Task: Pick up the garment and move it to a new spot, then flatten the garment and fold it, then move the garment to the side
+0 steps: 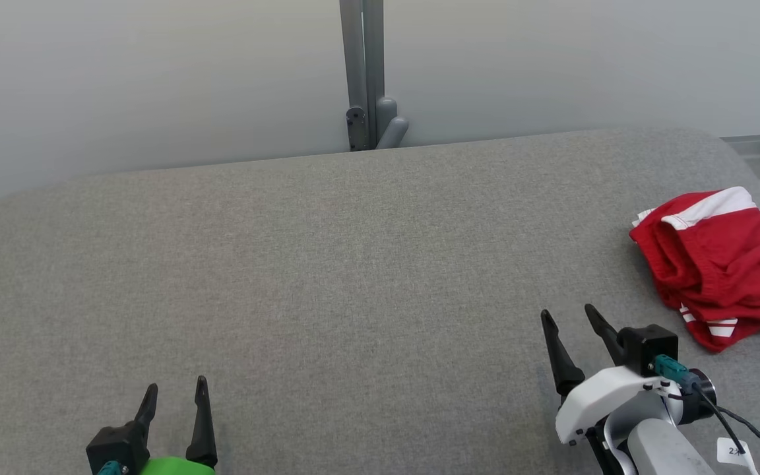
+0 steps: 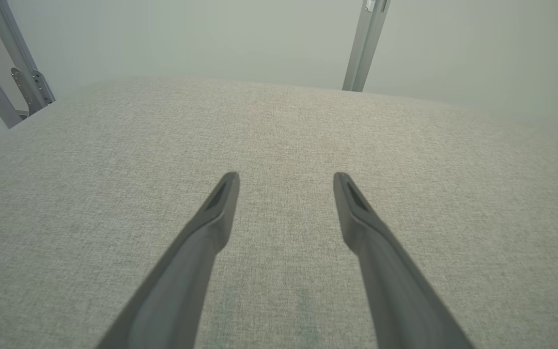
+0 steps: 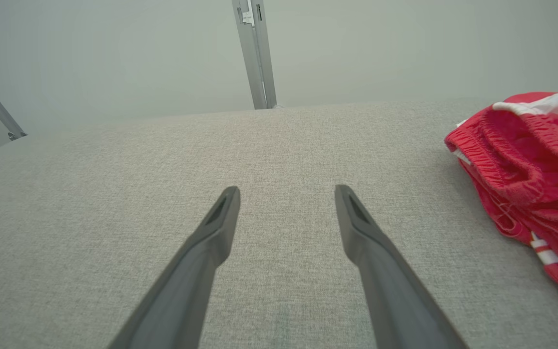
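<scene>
Red shorts (image 1: 723,264) with white stripes and an elastic waistband lie in a compact, layered heap at the right edge of the frame, on the grey fabric table (image 1: 353,264).

Left gripper (image 1: 177,384), lower left: fingers spread, holding nothing. Right gripper (image 1: 567,312), lower right, near the shorts but apart: fingers spread, holding nothing.

Status: the layout fits 2 stages, a bundle awaiting pickup or a rough fold already set aside. The pictures do not settle which.

Writing: none legible on the shorts. A white tag (image 1: 731,451) on the right arm bears marks too small to read.
</scene>
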### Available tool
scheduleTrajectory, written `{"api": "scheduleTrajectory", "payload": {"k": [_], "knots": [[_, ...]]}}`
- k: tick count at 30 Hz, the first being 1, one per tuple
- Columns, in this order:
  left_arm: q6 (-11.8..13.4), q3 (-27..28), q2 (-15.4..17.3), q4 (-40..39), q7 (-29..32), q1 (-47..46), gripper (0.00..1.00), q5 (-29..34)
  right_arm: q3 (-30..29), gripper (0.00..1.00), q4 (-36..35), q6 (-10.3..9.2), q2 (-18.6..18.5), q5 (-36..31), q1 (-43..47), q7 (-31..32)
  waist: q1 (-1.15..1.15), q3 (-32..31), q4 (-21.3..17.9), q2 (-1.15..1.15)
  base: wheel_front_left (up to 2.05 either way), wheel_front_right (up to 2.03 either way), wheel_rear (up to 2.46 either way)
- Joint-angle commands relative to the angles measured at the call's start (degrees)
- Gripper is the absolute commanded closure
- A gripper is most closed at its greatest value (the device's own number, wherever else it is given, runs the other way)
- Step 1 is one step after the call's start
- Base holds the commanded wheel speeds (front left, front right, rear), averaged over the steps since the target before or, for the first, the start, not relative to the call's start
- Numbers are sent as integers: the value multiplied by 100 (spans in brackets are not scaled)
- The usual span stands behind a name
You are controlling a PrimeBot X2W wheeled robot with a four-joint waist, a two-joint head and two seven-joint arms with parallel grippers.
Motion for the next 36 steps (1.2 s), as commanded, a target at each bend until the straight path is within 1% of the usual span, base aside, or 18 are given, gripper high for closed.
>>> {"api": "scheduleTrajectory", "payload": {"k": [1, 7, 18, 28, 36], "knots": [[44, 16, 24, -6, 5, 68, 0, -39, -11, 0, -32, -8, -17, -4, 95, -14, 0, -17, 1, 0, 0, 0, 0], [34, 71, 24, -39, 4, 120, 0, -73, 39, 0, -104, -8, -15, -139, 222, -14, 0, -54, -18, 0, 0, 0, 0], [14, 48, 25, -28, 4, 167, 0, -111, -41, 0, -295, -8, -16, -353, 296, -14, 0, -57, -50, 0, 0, 0, 0], [59, 50, 24, -56, 4, 169, 0, -94, -17, 0, -527, -8, -15, -245, 332, -14, 0, -63, -47, 0, 0, 0, 0], [34, 51, 0, -62, 0, 99, 0, -105, -23, 0, -512, 0, 0, -264, 272, 0, 0, -29, -49, 0, 0, 0, 0]]}}
